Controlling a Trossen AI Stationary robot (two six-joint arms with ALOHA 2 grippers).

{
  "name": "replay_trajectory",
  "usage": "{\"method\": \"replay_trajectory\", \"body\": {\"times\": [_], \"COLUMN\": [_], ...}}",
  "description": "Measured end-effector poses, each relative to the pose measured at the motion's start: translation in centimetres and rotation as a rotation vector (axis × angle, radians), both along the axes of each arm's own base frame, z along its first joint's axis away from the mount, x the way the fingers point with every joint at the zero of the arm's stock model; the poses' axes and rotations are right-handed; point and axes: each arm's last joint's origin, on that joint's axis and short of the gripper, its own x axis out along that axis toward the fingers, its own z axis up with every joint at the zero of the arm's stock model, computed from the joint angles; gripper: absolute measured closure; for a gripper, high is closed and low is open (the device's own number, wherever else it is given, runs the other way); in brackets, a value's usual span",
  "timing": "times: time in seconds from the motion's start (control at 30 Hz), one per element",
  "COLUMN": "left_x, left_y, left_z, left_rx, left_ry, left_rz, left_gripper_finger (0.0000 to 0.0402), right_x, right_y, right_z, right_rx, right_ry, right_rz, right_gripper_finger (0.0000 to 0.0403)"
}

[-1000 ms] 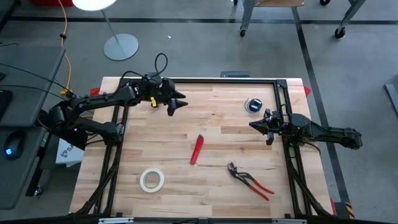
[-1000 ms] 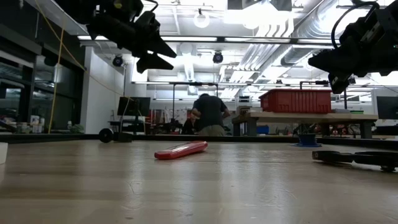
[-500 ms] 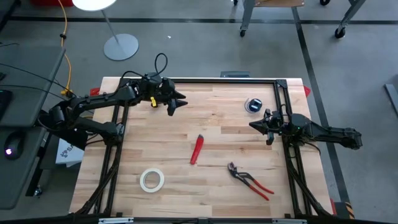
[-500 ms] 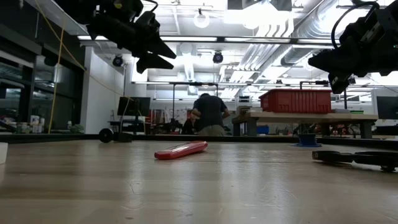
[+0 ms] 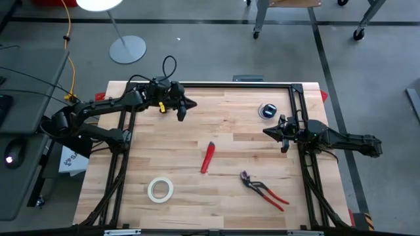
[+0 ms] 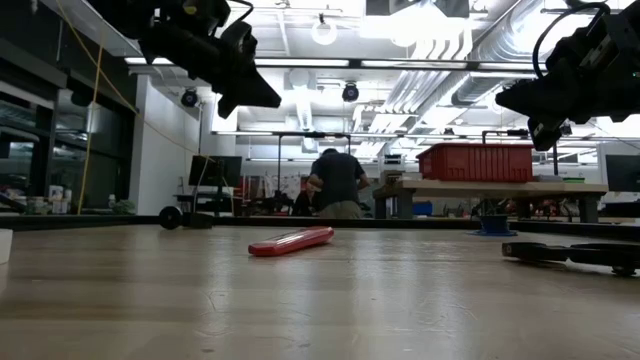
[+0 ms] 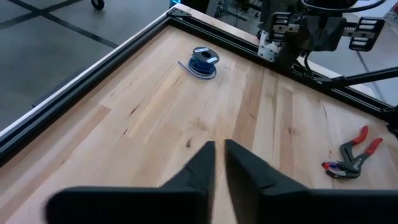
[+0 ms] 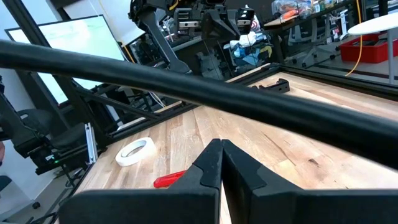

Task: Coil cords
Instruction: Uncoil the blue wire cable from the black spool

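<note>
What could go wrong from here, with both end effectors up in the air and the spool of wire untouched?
The thin blue-violet wire lies loose around the black spool; an end effector could snag a loop and drag the spool along. The left end effector is shut and hangs far from the spool. The right end effector, also shut, sits closer, so reaching together risks a collision.

A workshop-style lab: exposed ceiling ducts [image 6: 440,60], workbenches holding a red bin [image 6: 475,162], monitors [image 8: 93,37].
</note>
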Motion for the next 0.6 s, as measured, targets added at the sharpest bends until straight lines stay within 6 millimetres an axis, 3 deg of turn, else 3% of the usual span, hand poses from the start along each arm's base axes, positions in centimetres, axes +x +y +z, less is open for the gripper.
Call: {"method": "replay_trajectory", "body": {"times": [0.47, 0.6], "left_x": [0.24, 0.47], "left_y": [0.15, 0.13], "left_z": [0.57, 0.91], "left_rx": [-0.018, -0.030], "left_ry": [-0.067, -0.104], "left_rz": [0.049, 0.154], "left_gripper_finger": [0.0401, 0.0401], "right_x": [0.00, 0.00], "right_y": [0.00, 0.00], "right_z": [0.00, 0.01], "right_rx": [0.000, 0.000], "right_ry": [0.000, 0.000], "right_rz": [0.000, 0.000], "right_gripper_finger": [0.0403, 0.0403]}}
